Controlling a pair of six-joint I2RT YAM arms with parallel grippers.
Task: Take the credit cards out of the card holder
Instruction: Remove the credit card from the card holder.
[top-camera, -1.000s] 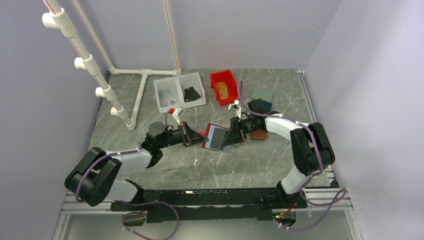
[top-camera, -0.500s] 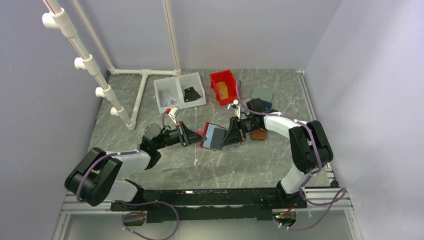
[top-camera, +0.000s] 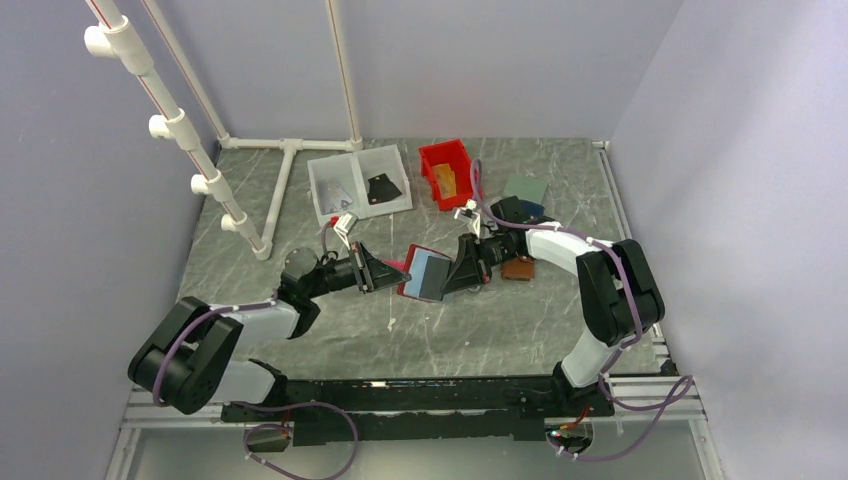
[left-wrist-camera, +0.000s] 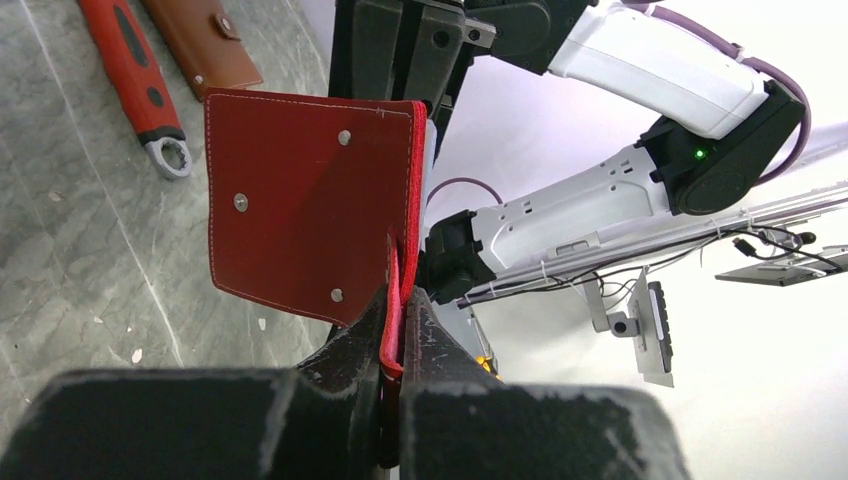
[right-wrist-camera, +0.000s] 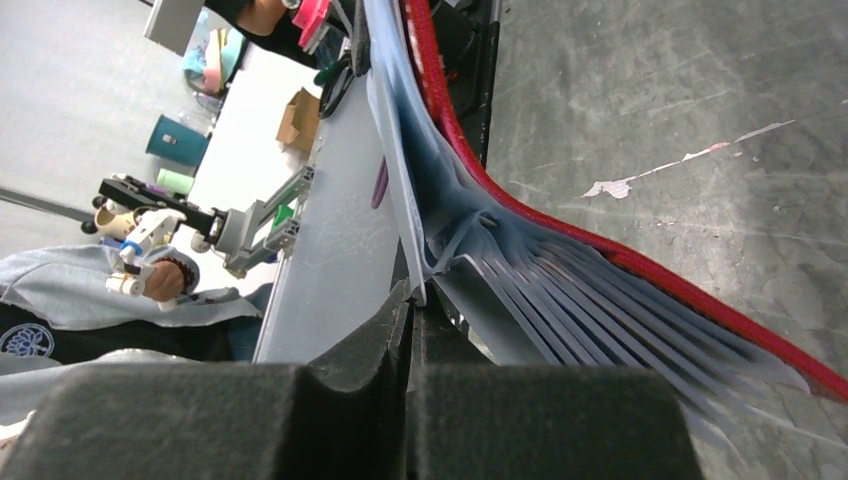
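Card holder (top-camera: 426, 274) spread open at frame centre.
Left fingers (left-wrist-camera: 400, 305) clenched its cover's edge (left-wrist-camera: 392, 345), right fingers (right-wrist-camera: 411, 300) its pale inner flap (right-wrist-camera: 340, 230); brown wallet (top-camera: 517, 268) lay just right.

Open stretch of grey marble tabletop (top-camera: 450, 335) at 6 o'clock of red leather card holder (top-camera: 430, 276), small brown wallet (top-camera: 517, 269) near at 3 o'clock, red plastic bin (top-camera: 446, 172) at 12 o'clock, white two-compartment tray (top-camera: 358, 185) at 11 o'clock

card holder (left-wrist-camera: 300, 200): red leather-like outside, matt, fine grain, pale stitching, small shiny metal rivets; lining smooth blue-grey, slight sheen. surface (top-camera: 450, 330): grey marbled, stone-look, low gloss. wrench (left-wrist-camera: 135, 75): red-black plastic grip, bare metal head.
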